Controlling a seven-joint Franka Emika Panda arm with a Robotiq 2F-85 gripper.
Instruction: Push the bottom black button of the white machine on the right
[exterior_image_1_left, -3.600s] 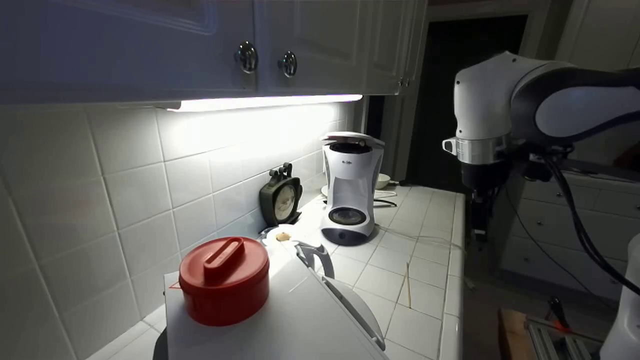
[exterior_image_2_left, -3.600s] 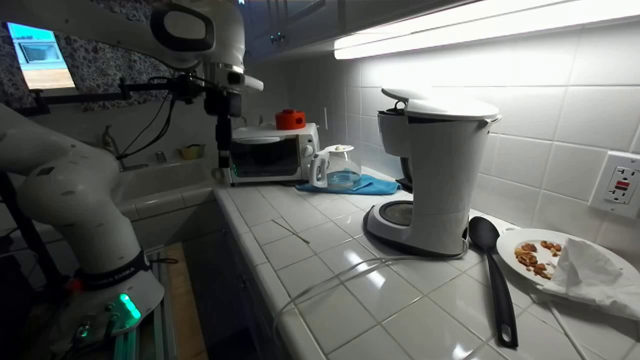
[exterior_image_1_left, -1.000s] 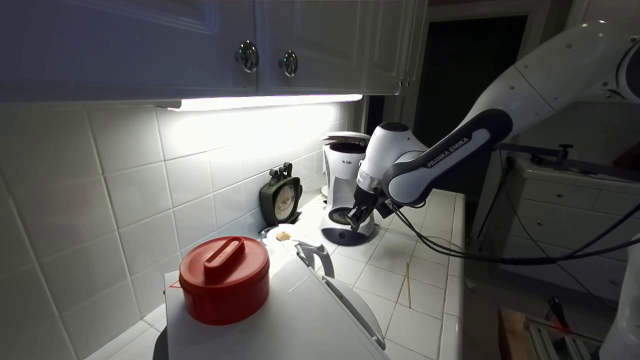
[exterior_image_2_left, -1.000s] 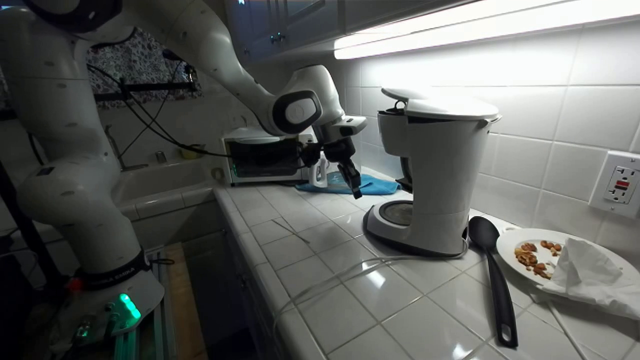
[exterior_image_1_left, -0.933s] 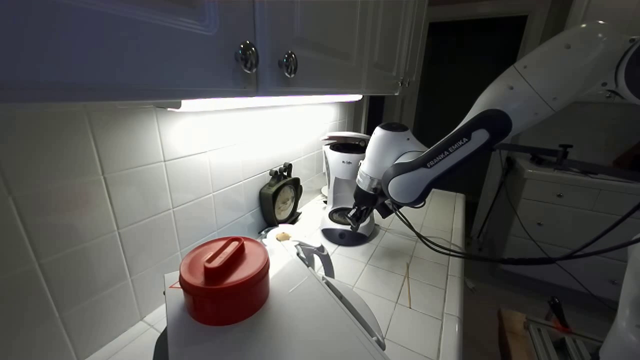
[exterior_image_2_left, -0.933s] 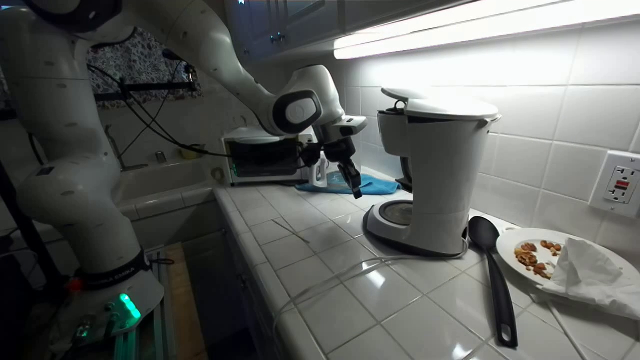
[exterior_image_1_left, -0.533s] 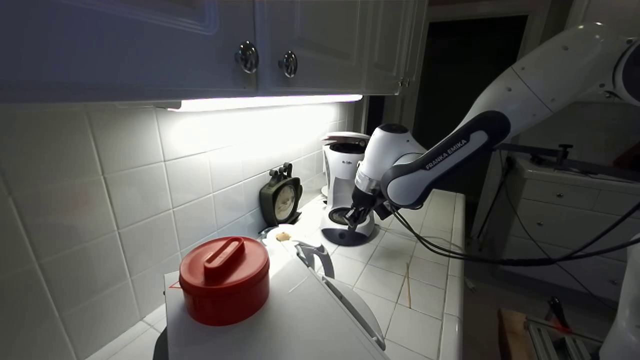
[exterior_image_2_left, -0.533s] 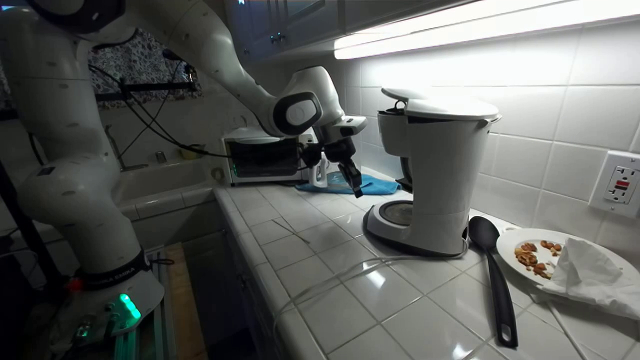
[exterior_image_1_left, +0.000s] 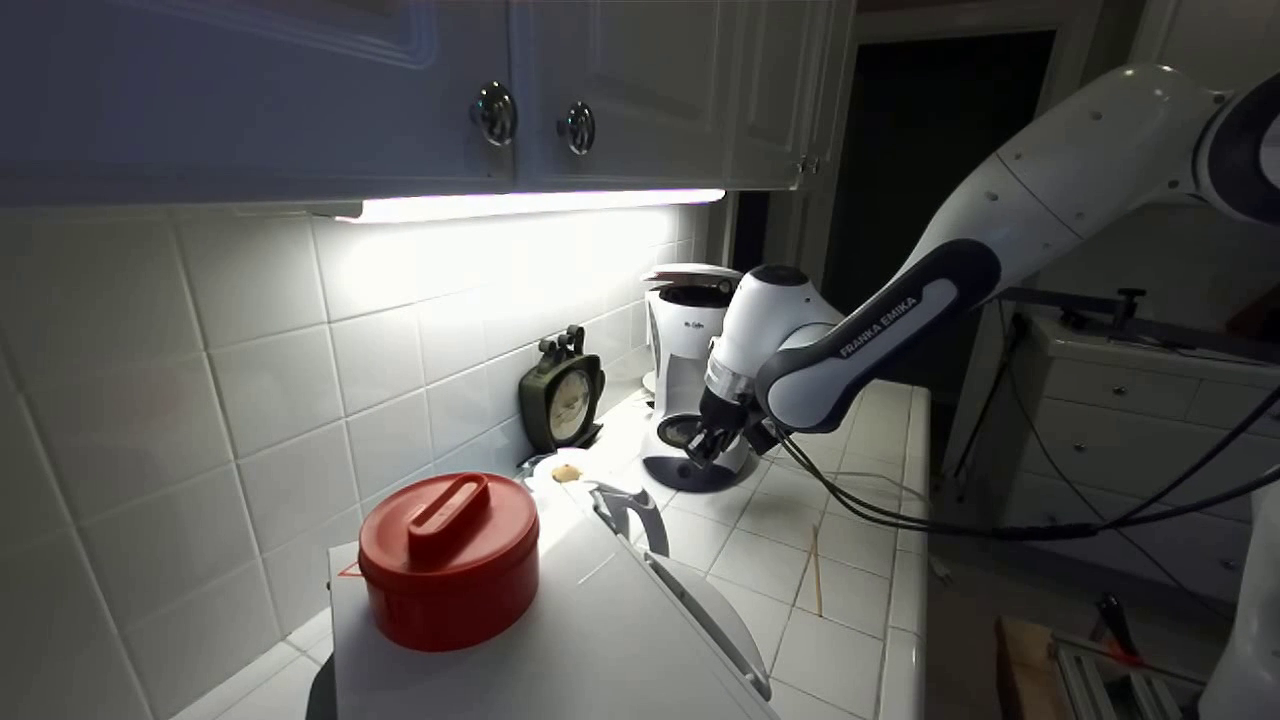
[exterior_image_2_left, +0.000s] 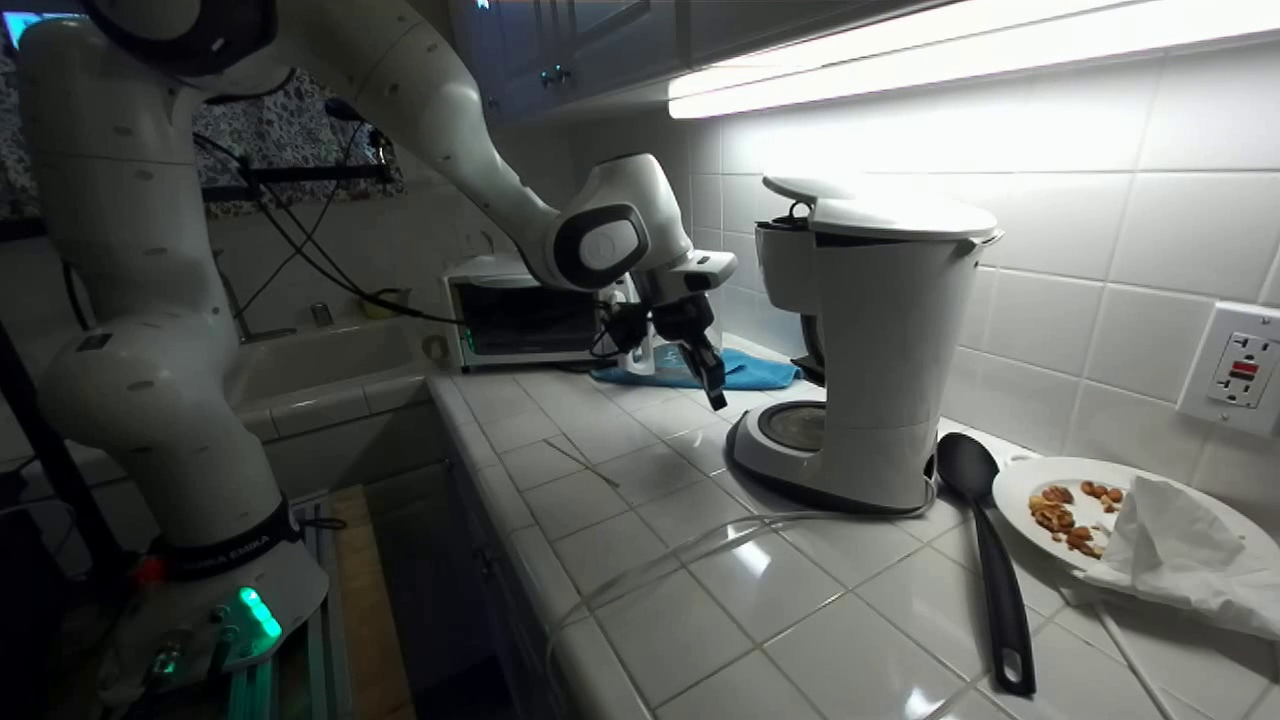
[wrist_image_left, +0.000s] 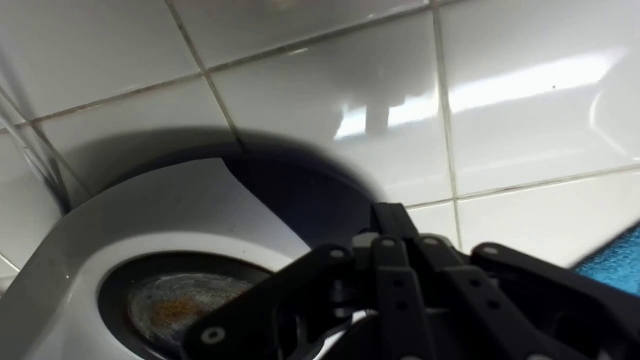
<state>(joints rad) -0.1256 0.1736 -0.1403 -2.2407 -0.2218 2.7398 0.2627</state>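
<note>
The white machine, a coffee maker (exterior_image_1_left: 688, 345) (exterior_image_2_left: 885, 360), stands upright on the tiled counter in both exterior views. Its round base (wrist_image_left: 200, 195) fills the lower left of the wrist view, with a dark front panel (wrist_image_left: 295, 195). My gripper (exterior_image_1_left: 697, 458) (exterior_image_2_left: 717, 402) hangs tilted down at the front of that base, just above the counter. A small gap seems to lie between fingertips and base in an exterior view; I cannot tell contact. In the wrist view my gripper (wrist_image_left: 395, 215) is shut, nothing between its fingers. The bottom black button cannot be made out.
A glass carafe with a pale handle (exterior_image_1_left: 652, 522) stands on a blue cloth (exterior_image_2_left: 755, 370). Nearby are a white toaster oven (exterior_image_1_left: 600, 640) with a red pot (exterior_image_1_left: 448, 580), and a clock (exterior_image_1_left: 570, 405). Behind the machine lie a black spoon (exterior_image_2_left: 1005, 600) and a plate (exterior_image_2_left: 1015, 500).
Over the earlier frames my arm swung from beyond the counter's edge to the machine's front. In the last half second the gripper sank slightly toward the counter. The machine has not moved.
</note>
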